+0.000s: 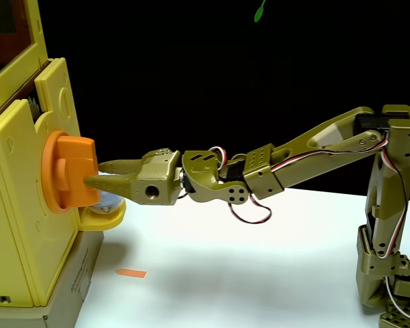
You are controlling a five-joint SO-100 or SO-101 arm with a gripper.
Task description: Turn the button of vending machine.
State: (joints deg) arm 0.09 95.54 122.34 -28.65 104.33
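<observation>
Fixed view, side-on. The vending machine [27, 205], a pale-yellow plastic box, stands at the left edge of the frame on a grey-beige base [72, 283], which rests on the white bench [260, 273]. A dark reddish window pane in a yellow frame [14, 37] occupies its upper left corner.

The button [72, 171], an orange disc with a thick flat bar projecting from its centre, sits on the machine's right-facing panel at mid-height. The bar points rightward, toward the arm. Directly beneath the button is the small yellow rounded tray [102, 215], with a pale rounded object partly visible just above it; its identity cannot be determined.

The olive-green arm [314, 150] reaches in horizontally from its base at the right edge. The jaws [96, 174] meet the button's bar at its right-hand end: the upper finger tip lies at the bar's outer face, the lower finger [113, 183] runs alongside the bar's lower part and overlaps it. The fingers stand slightly apart with the bar's end between or just at the tips; whether they are actually clamped on it cannot be told from this angle.

A small orange strip [131, 273] lies flat on the bench, below the jaws and well apart from them
</observation>
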